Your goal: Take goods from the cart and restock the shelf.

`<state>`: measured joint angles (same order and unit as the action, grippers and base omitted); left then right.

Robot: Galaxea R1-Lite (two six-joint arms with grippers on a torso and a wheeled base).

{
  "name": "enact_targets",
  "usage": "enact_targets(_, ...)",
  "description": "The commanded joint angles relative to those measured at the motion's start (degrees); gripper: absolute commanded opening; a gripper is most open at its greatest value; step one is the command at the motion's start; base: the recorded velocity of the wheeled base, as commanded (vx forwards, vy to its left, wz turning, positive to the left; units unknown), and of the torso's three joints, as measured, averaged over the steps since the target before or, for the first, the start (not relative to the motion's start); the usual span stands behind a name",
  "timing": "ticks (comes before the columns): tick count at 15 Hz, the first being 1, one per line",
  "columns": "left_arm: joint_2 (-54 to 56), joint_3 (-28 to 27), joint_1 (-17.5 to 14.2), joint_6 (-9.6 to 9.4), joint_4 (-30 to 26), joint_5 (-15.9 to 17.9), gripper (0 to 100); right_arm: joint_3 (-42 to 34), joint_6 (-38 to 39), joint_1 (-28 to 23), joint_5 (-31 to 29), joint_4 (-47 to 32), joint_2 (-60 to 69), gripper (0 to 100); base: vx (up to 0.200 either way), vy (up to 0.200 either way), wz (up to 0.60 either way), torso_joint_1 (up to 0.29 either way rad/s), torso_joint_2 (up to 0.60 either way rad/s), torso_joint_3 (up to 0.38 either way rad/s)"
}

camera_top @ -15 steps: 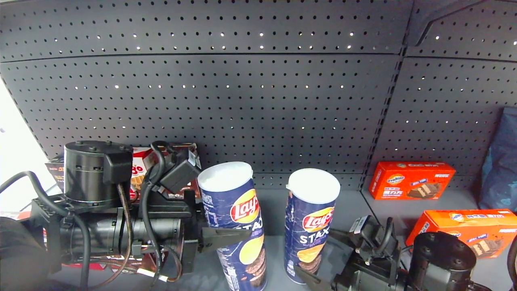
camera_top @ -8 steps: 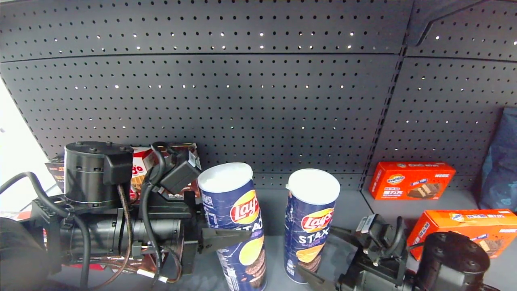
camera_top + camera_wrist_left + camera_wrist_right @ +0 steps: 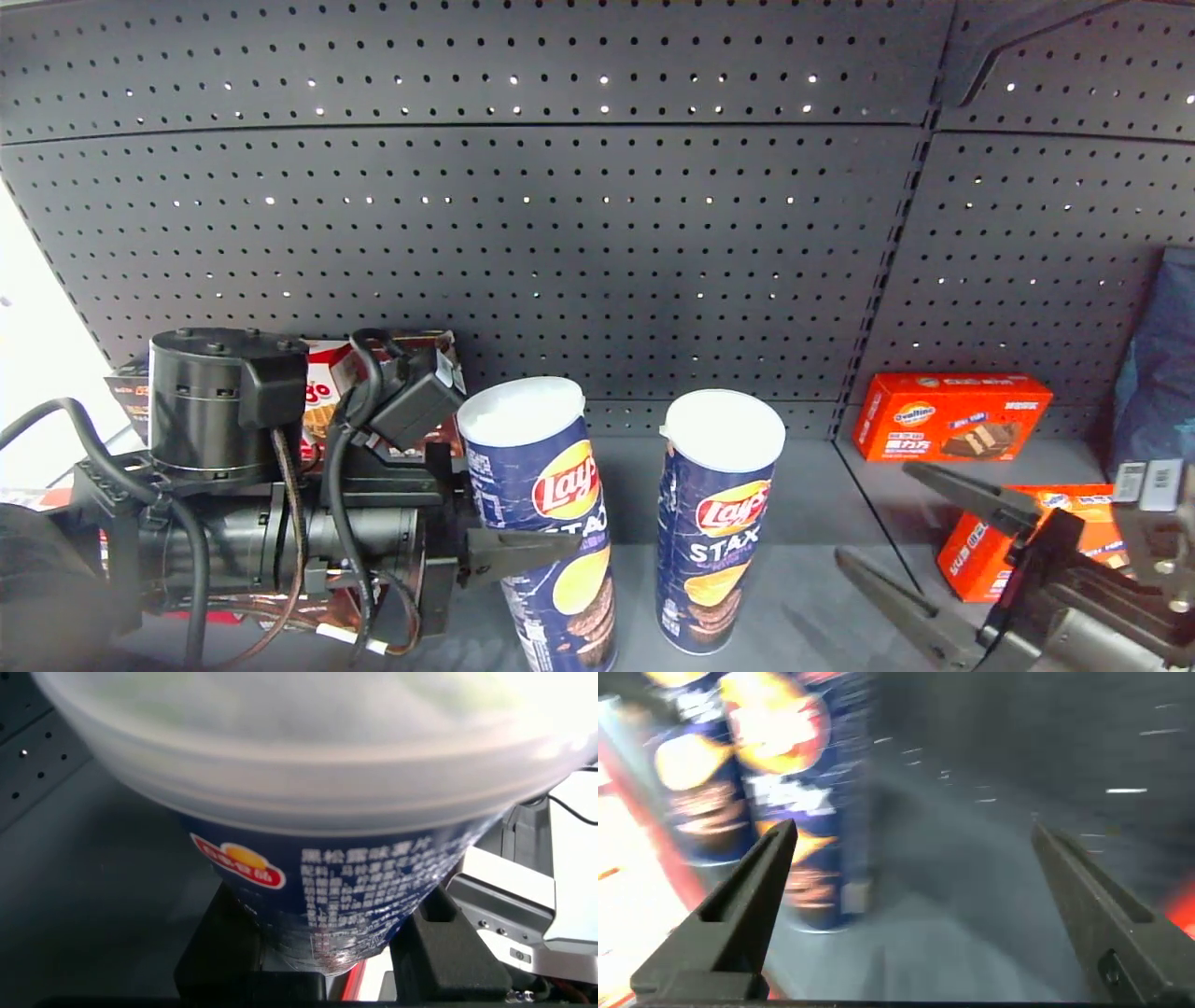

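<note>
Fingers of the left gripper (image 3: 532,551) are clamped around the middle of a blue chip can (image 3: 527,485). The head view shows only the near finger, lying across the can's front. The left wrist view looks down past the pale lid and catches both dark pads (image 3: 224,952) pressed against opposite sides of the can (image 3: 346,887). The can's base is cut off at the bottom of the head view, so I cannot tell whether it rests on the shelf (image 3: 803,504). Just beside it, apart from it, a second chip can (image 3: 714,523) stands upright on the shelf with nothing touching it. The right gripper (image 3: 920,551) is well to the right of that can, its jaws spread wide and holding nothing. The right wrist view confirms the wide gap (image 3: 915,905). It also shows two blurred blue cans off to one side, the nearer probably the second chip can (image 3: 799,793). Behind the right gripper lies an orange box (image 3: 966,565), partly hidden by it. A second orange box (image 3: 952,415) sits farther back against the pegboard panel (image 3: 597,261), and a blue bag (image 3: 1158,373) is at the far right. A red-and-white biscuit box (image 3: 322,373) stands behind the left arm.
</note>
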<state>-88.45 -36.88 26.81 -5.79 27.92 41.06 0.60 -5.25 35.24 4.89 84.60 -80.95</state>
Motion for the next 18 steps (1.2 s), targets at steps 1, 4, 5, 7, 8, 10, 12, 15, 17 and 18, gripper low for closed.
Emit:
enact_targets(1,0.39,-0.04,0.0,-0.01,0.03,-0.28,0,-0.6,-1.34,-7.03,-0.05,-3.48,10.98,100,0.0,0.0,0.0,0.0,0.0,0.0)
enact_targets(4,0.39,0.14,-0.09,-0.01,0.03,-0.36,0,-0.6,-2.92,-17.66,-0.14,-10.16,18.72,100,0.0,0.0,0.0,0.0,0.0,0.0)
enact_targets(5,0.3,0.4,-0.18,-0.01,0.03,-0.45,0,-0.6,-3.62,-20.83,-0.23,-14.91,22.06,100,0.0,0.0,0.0,0.0,0.0,0.0)
enact_targets(7,0.3,1.37,-0.26,-0.27,0.03,-0.36,0,-0.6,-4.24,-26.37,-3.75,-27.3,30.32,100,0.0,0.0,0.0,0.0,0.0,0.0)
enact_targets(8,0.48,1.37,-0.35,-0.36,0.03,-0.36,0,-0.6,-4.06,-28.12,-5.33,-34.42,36.03,100,0.0,0.0,0.0,0.0,0.0,0.0)
enact_targets(10,1.53,1.28,-0.26,-0.45,0.03,-0.36,0,-0.6,-3.97,-29.0,-6.03,-47.95,49.04,100,0.0,0.0,0.0,0.0,0.0,0.0)
enact_targets(12,1.97,0.84,-0.18,-0.45,0.12,-0.36,0,-0.6,-4.06,-28.91,-5.86,-66.94,67.5,100,0.0,0.0,0.0,0.0,0.0,0.0)
enact_targets(15,1.88,-0.56,-0.53,-0.36,1.26,0.07,0,-0.6,-2.66,-28.65,-15.79,-80.03,75.32,100,0.0,0.0,0.0,0.0,0.0,0.0)
enact_targets(17,1.71,-0.92,-0.97,-0.27,2.93,0.16,0,-0.6,-1.69,-28.65,-16.05,-80.12,75.32,100,0.0,0.0,0.0,0.0,0.0,0.0)
enact_targets(18,1.62,-0.92,-1.06,-0.27,3.11,0.16,0,-0.6,-1.43,-28.65,-15.96,-80.12,75.32,100,0.0,0.0,0.0,0.0,0.0,0.0)
